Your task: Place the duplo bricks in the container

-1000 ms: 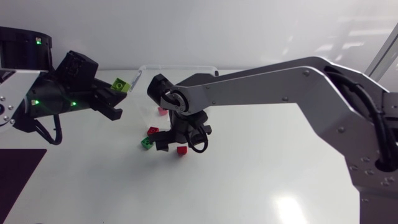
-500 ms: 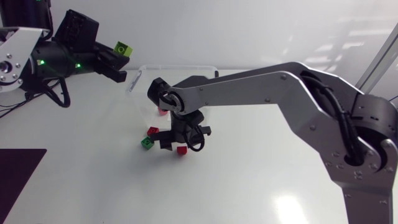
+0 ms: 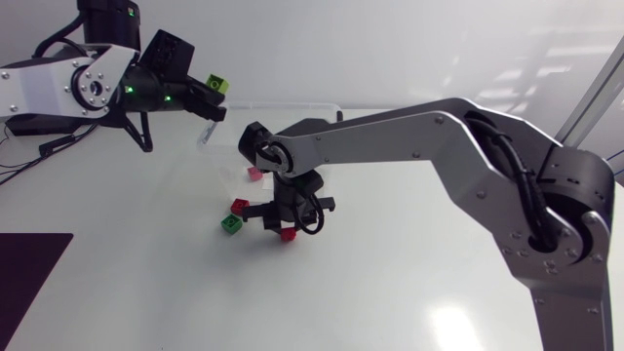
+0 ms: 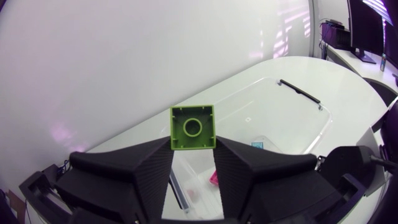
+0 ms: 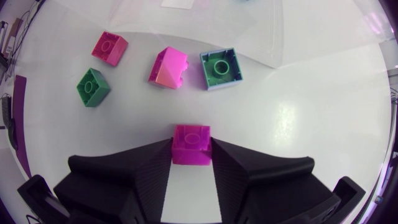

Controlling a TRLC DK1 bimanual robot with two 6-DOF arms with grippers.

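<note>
Transport of a lime-green duplo brick is the step in hand. It is grasped on two sides by the left end effector and held in the air near one end of the clear container, in which a bright pink brick is already seen. The right end effector is clenched on a magenta brick low at the counter. Just ahead of it a green brick, a crimson brick, a tilted pink brick and a teal brick are left lying. Next, the lime-green brick is judged to need carrying fully over the container's rim before release. The magenta brick then needs to be lifted clear of its neighbours.
</note>
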